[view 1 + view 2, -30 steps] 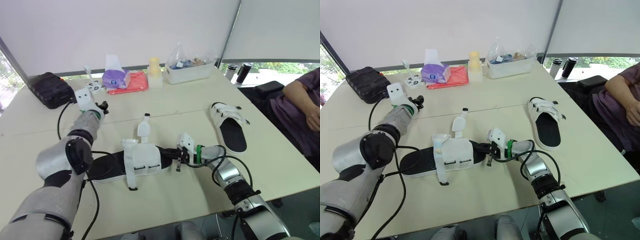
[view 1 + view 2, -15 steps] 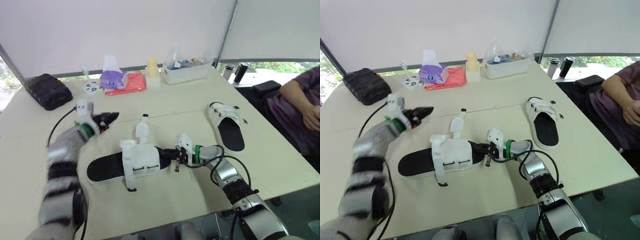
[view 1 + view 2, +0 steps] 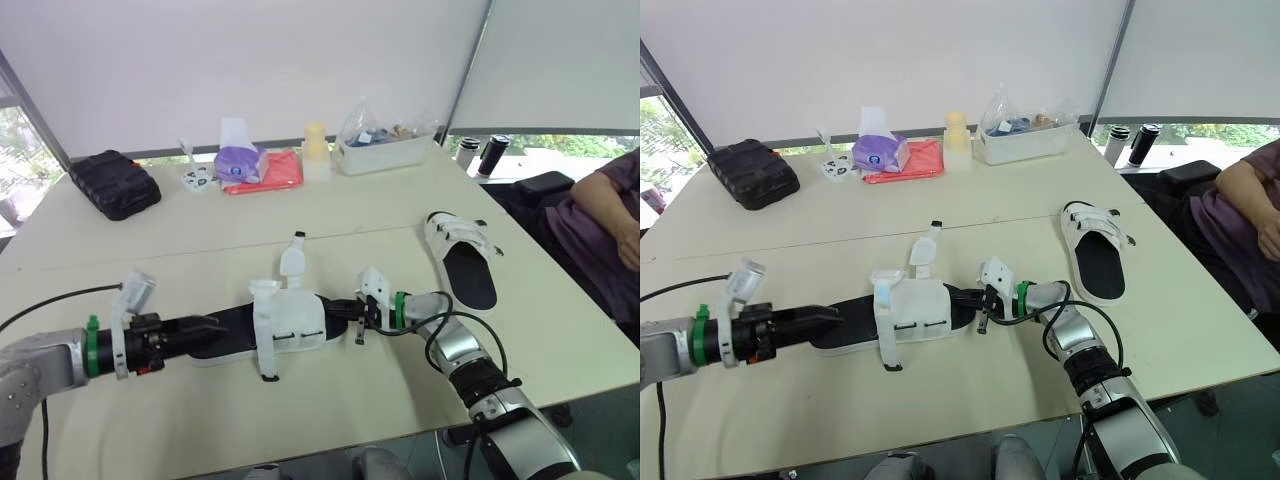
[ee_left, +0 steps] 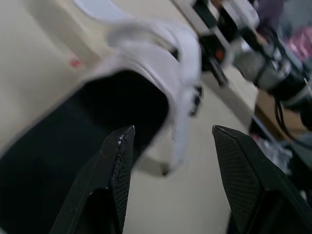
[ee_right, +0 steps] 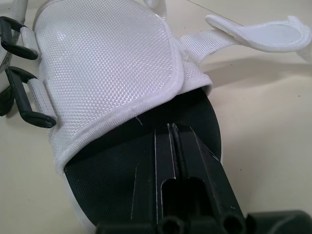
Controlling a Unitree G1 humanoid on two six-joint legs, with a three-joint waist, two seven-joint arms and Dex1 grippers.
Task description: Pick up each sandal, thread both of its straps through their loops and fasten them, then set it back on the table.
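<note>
Head views: the near sandal (image 3: 285,325) lies lengthwise on the table (image 3: 330,215) close to the front edge. Its white upper is on and one strap (image 3: 292,260) sticks up loose toward the far side. The far sandal (image 3: 465,262) rests well apart to the right, near the table's right edge. A seated person (image 3: 600,225) is just past that edge. Along the back stand a black case (image 3: 113,184), a tissue pack (image 3: 240,160), a red pouch (image 3: 272,172), a yellow bottle (image 3: 316,152) and a clear tub (image 3: 385,152), with two dark flasks (image 3: 480,155) at the back right corner. Bare tabletop separates this row from the near sandal. The left gripper (image 3: 208,325) reaches in low from the left, its tips at the heel end. The right gripper (image 3: 340,309) comes in from the right at the toe end, so the sandal lies between the two.

Left wrist view: the fingers (image 4: 117,161) are part open with nothing clamped. The black footbed opens ahead between them, and whether they touch it I cannot tell. The white upper (image 4: 170,58) arches beyond, with the right arm (image 4: 263,63) behind it.

Right wrist view: the fingers (image 5: 170,161) are pressed together with only a slit between, lying on the footbed at the toe. Whether they pinch anything I cannot tell. The upper (image 5: 107,68) is just ahead, with two black loops (image 5: 27,100) at one side and the loose strap at the other.
</note>
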